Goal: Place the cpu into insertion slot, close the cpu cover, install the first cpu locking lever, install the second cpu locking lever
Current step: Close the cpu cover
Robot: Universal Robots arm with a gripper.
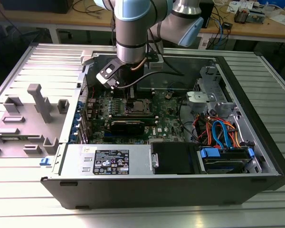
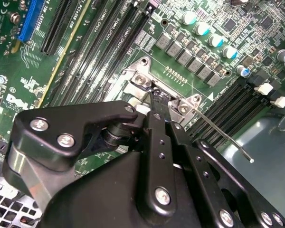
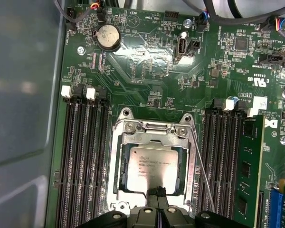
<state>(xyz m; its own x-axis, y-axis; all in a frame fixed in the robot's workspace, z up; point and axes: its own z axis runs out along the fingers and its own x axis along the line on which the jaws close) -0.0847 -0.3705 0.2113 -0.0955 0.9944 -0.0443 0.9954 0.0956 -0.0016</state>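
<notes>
The cpu (image 3: 152,166) lies flat in the insertion slot (image 3: 115,167) on the green board. Its silver-grey top shows through the window of the cpu cover (image 3: 152,138), which lies down over it. My gripper (image 3: 157,192) is shut, with nothing between its fingers. Its tips sit at the edge of the cpu and the cover's window. In the second wrist view the gripper (image 2: 156,97) points down at the socket's hinge end. A thin wire locking lever (image 3: 202,164) runs along one side of the socket, and its free end (image 2: 249,159) sticks out. In the exterior view the gripper (image 1: 131,95) hangs over the socket (image 1: 135,107).
Long black memory slots (image 3: 83,156) flank the socket, and a green memory stick (image 3: 249,166) stands in one. A coin battery (image 3: 108,36) sits farther off. The open case holds a power supply (image 1: 109,159) and a drive cage with cables (image 1: 218,133). Grey fixtures (image 1: 38,102) stand at the exterior view's left.
</notes>
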